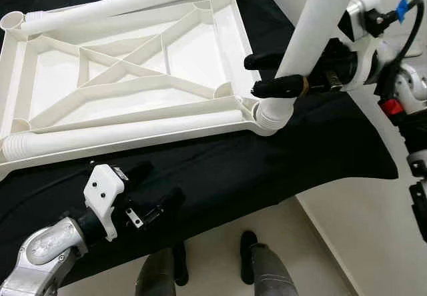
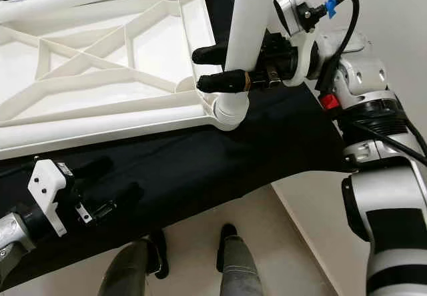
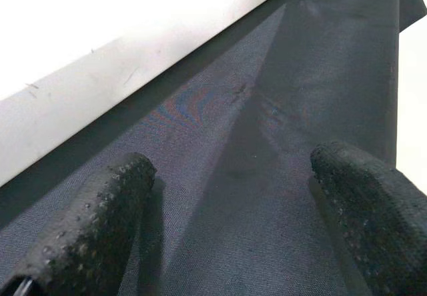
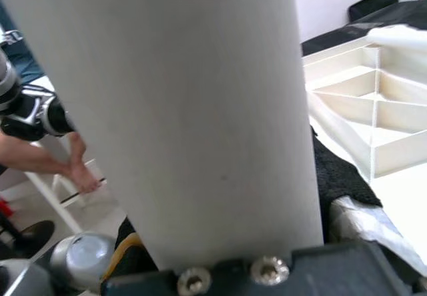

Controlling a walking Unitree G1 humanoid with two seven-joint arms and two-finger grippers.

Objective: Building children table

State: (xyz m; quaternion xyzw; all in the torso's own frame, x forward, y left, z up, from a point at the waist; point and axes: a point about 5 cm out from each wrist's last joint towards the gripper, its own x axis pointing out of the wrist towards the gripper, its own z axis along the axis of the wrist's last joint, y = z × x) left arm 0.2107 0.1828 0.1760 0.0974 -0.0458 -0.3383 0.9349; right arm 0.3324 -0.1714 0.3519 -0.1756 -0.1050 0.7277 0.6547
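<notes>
The children's tabletop [image 1: 127, 69] is lying upside down on the black cloth [image 1: 267, 169] covering our counter, ribbed underside facing up, with round leg sockets at the corners. Our right gripper [image 1: 263, 75] is clenched around a white table leg [image 1: 320, 29], one black finger on either side of the tube, holding it tilted with its ribbed bottom end [image 1: 273, 116] sitting right at the corner socket just below the gripper. We honestly can't tell if that end is seated in the socket or only touching it. In the right wrist view the leg [image 4: 207, 109] takes up most of the picture, with the tabletop's ribs [image 4: 373, 109] off beyond it and a person's hand [image 4: 83, 173] further back. Two more white legs are lying loose on the tabletop: one [image 1: 127, 6] along the far edge, well away from both grippers, and one [image 1: 120, 135] along the near edge, between the tabletop ribs and our left gripper [image 1: 157, 189]. The left gripper rests low over the black cloth with its fingers [image 3: 93, 223] spread and nothing between them, and the white near edge of the tabletop [image 3: 100, 76] runs just ahead of the fingertips. Below the counter edge we can see a person's two feet [image 1: 213, 269] on the light floor.
</notes>
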